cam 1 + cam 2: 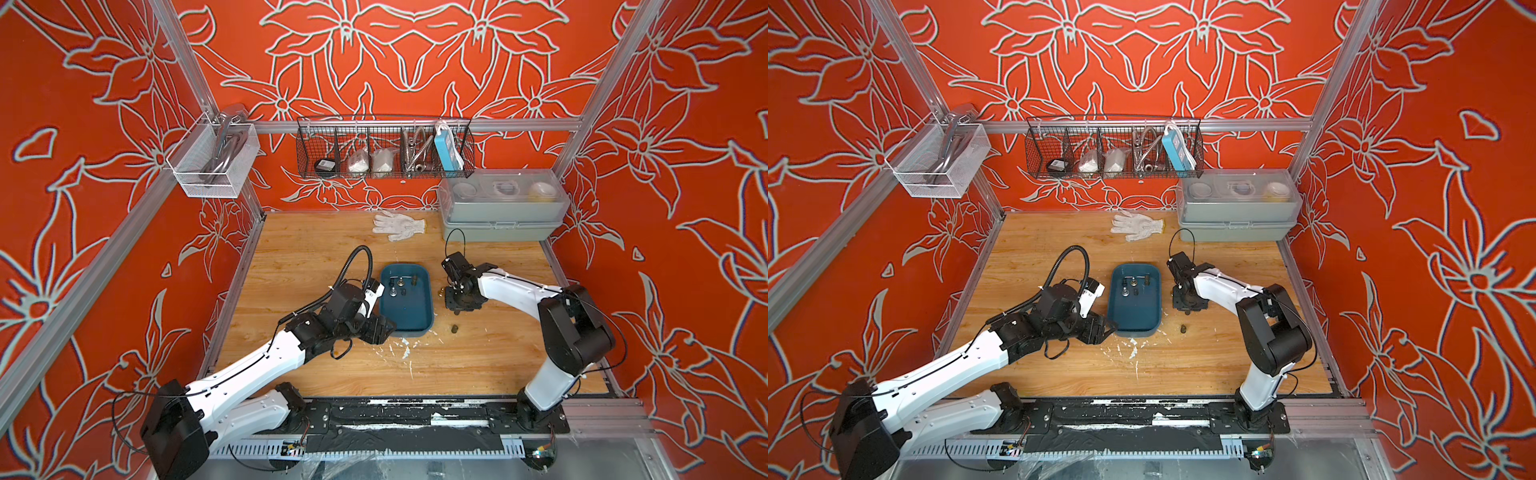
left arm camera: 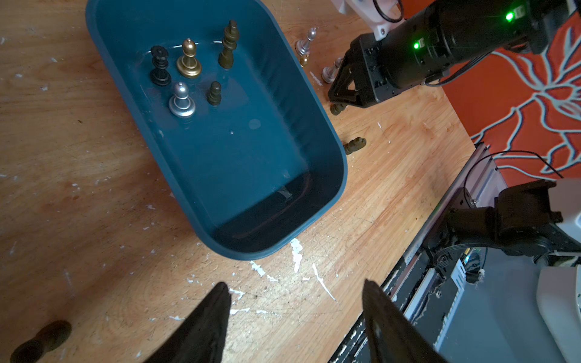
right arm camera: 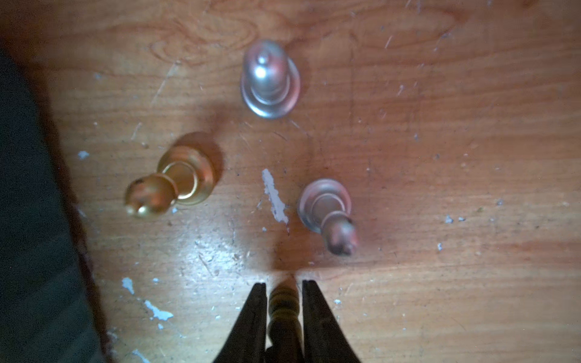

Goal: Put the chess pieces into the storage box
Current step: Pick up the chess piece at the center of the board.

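Note:
The teal storage box (image 1: 409, 316) (image 2: 251, 163) sits mid-table with several chess pieces standing at its far end, among them a gold one (image 2: 188, 59) and a silver one (image 2: 181, 100). Just right of the box, my right gripper (image 3: 284, 283) points down, closing around a dark olive piece (image 3: 283, 309) at the table surface. Two silver pieces (image 3: 270, 81) (image 3: 327, 210) and a gold piece (image 3: 176, 182) stand beyond it. Another olive piece (image 1: 454, 329) lies right of the box's near end. My left gripper (image 2: 295, 283) hovers open and empty at the box's near left corner. A dark piece (image 2: 44, 339) lies close by.
A white glove (image 1: 399, 224) lies at the back of the table. A grey lidded box (image 1: 503, 203) fills the back right corner. A black wire basket (image 1: 384, 149) and a white mesh basket (image 1: 212, 162) hang on the walls. White paint flecks (image 1: 405, 347) mark the wood.

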Robot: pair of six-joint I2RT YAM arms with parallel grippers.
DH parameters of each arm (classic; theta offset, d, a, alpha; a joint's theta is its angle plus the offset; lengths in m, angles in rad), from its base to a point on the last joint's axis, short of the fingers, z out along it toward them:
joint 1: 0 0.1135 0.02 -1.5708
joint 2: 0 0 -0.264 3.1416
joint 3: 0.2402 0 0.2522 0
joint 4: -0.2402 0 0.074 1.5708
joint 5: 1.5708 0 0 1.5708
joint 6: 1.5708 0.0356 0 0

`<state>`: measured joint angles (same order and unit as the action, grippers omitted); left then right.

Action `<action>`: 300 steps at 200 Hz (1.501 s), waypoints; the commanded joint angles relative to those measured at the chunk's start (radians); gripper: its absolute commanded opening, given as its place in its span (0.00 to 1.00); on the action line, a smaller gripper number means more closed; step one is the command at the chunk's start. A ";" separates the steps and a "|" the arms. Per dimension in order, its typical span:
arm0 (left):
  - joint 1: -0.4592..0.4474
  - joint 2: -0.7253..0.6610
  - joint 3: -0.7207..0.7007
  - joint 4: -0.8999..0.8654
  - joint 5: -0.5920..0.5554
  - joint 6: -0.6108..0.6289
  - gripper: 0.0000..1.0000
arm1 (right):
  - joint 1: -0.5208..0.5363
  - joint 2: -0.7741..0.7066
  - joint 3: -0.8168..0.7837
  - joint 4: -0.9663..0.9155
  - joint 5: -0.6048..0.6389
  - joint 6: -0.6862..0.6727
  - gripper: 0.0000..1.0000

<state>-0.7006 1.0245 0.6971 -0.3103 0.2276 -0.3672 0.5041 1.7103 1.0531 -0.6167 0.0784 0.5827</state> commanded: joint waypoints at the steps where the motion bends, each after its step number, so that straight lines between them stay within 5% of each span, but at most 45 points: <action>1: -0.008 0.004 -0.007 0.017 0.013 0.009 0.67 | -0.003 0.015 -0.012 -0.008 0.014 -0.001 0.28; 181: -0.008 0.027 -0.003 0.030 -0.005 0.005 0.67 | -0.001 -0.039 -0.044 0.016 0.005 -0.027 0.19; 300: 0.004 0.049 0.046 -0.048 -0.116 -0.061 0.67 | 0.046 -0.105 0.152 -0.154 0.036 -0.094 0.20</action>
<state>-0.7013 1.0573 0.7033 -0.3244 0.1455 -0.4080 0.5274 1.6279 1.1290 -0.6968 0.0834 0.5163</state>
